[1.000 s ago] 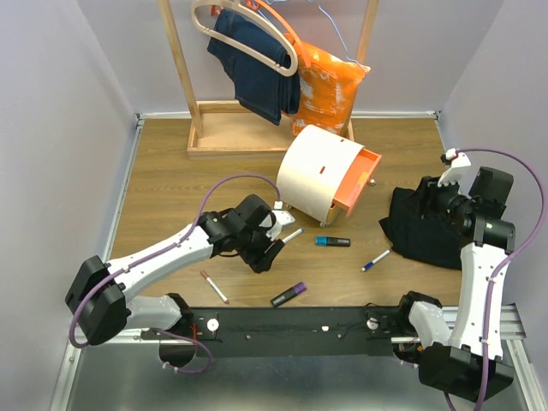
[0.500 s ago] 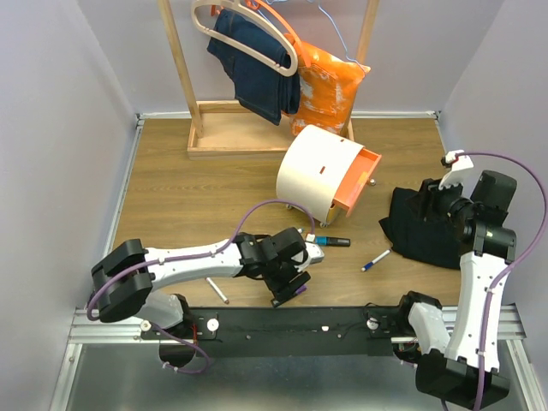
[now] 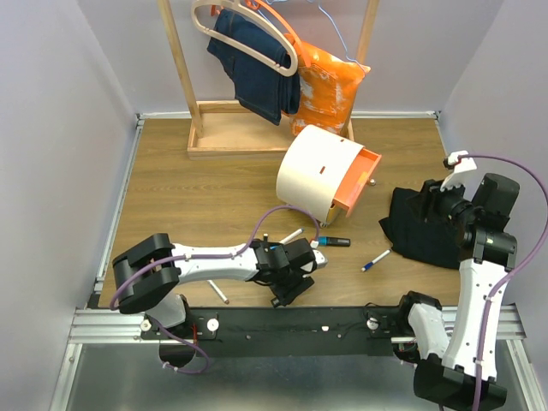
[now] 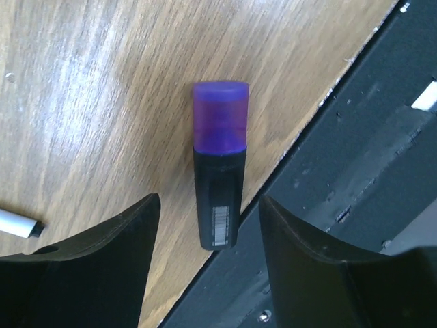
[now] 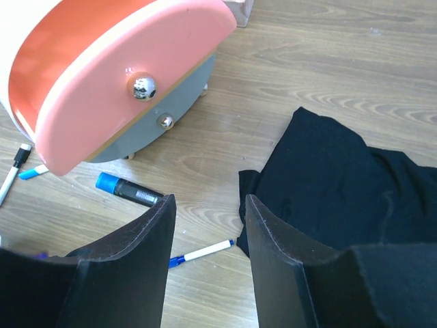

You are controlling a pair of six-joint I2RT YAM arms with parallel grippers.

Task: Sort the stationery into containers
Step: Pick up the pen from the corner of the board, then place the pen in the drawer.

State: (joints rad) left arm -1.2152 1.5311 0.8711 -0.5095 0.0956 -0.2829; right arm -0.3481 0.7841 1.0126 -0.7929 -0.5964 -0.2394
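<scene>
A purple-capped black marker (image 4: 218,184) lies on the wood at the table's near edge. My left gripper (image 4: 209,205) is open, low over it, with one finger (image 4: 95,266) on each side of its black end, not touching. In the top view my left gripper (image 3: 289,286) covers that marker. My right gripper (image 5: 208,205) is open and empty, held high over the dark cloth's left edge, and shows in the top view (image 3: 432,199). The cream cabinet (image 3: 318,171) has an orange drawer (image 3: 355,184) pulled out. A blue-capped black marker (image 3: 332,241) and a white pen with a blue cap (image 3: 375,259) lie in front of it.
A slim white pen (image 3: 291,235) lies by the cabinet's feet and a white-red pen (image 3: 216,289) near the front rail (image 3: 342,321). The dark folded cloth (image 3: 424,224) is at the right. The wooden rack (image 3: 231,137) and orange bag (image 3: 330,90) stand at the back.
My left arm has swung from the cabinet's front down to the near edge and come low over the purple marker. The right arm has shifted only slightly.
</scene>
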